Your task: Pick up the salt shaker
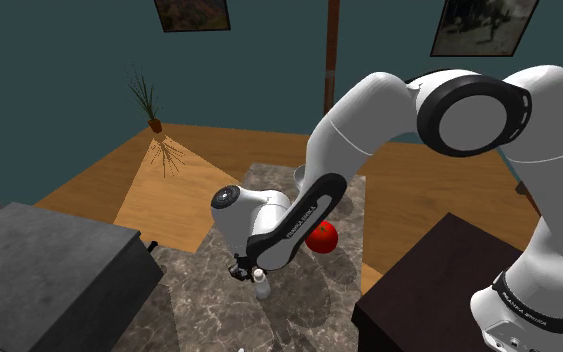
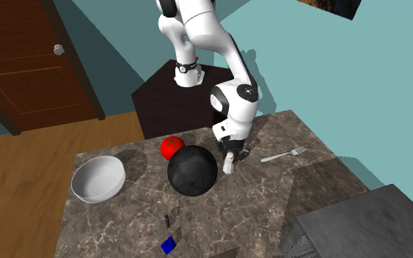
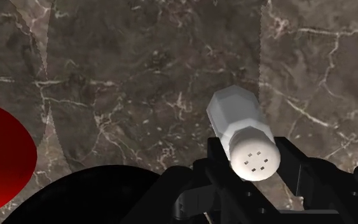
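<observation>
White salt shaker standing on the dark marble table, just beside a big black ball, black hand holding the shaker between its two fingers, round red fruit touching the ball

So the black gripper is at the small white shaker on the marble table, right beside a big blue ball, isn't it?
Not quite: the big ball is black, not blue, as the second exterior view shows. The rest holds: the black two-finger gripper is at the small white shaker on the dark marble table, right beside that ball.
</observation>
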### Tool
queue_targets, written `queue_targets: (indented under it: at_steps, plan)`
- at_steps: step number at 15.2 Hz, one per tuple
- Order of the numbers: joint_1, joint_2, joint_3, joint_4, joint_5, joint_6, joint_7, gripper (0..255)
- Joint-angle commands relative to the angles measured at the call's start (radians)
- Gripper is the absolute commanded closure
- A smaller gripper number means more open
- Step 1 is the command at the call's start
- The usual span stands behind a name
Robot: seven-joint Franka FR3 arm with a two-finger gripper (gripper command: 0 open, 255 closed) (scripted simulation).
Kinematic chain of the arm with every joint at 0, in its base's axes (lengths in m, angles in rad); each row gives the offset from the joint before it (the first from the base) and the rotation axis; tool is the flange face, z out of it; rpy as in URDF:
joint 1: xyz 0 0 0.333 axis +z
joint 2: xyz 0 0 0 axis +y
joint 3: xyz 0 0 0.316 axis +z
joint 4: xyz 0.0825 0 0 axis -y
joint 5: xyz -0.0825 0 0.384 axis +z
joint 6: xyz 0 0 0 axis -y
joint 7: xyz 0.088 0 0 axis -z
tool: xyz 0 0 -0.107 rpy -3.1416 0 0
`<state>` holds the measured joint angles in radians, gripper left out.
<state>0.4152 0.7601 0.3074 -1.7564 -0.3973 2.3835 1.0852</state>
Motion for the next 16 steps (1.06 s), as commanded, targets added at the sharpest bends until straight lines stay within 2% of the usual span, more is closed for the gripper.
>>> queue_targets:
  at_steps: [1, 16]
  plan:
    - [-0.004, -0.016, 0.005, -0.005, 0.005, -0.011, -0.004, 255]
    - [-0.035, -0.146, 0.049, -0.027, 0.057, -0.117, -0.039, 255]
